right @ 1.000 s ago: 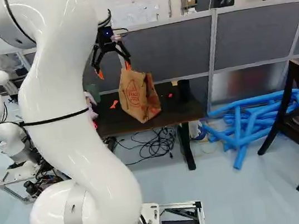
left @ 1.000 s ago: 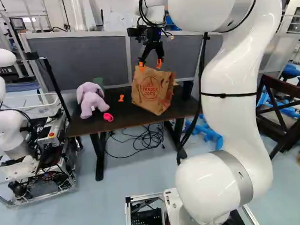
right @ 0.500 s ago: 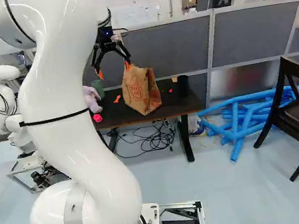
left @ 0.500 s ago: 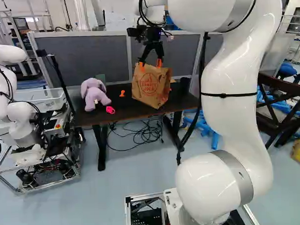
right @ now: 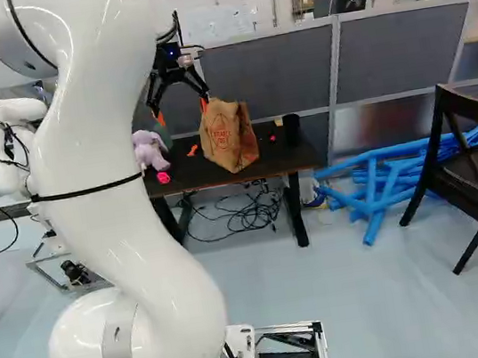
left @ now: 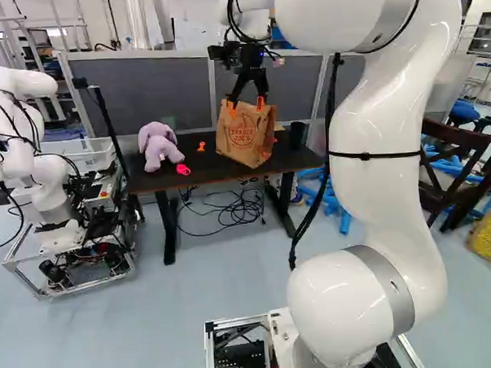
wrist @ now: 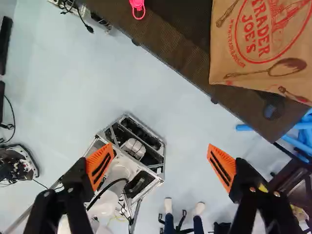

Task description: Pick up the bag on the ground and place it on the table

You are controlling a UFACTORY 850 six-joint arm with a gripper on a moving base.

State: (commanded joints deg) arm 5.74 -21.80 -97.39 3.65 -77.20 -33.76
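The brown paper bag with red print [right: 228, 135] stands on the dark rectangular table [right: 207, 176], outside and apart from the widely spread orange-padded fingers of the black two-fingered gripper [right: 181, 111].

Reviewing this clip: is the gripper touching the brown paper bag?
Apart. In the wrist view, bare floor and a strip of table show between the open gripper's orange pads and the brown paper bag.
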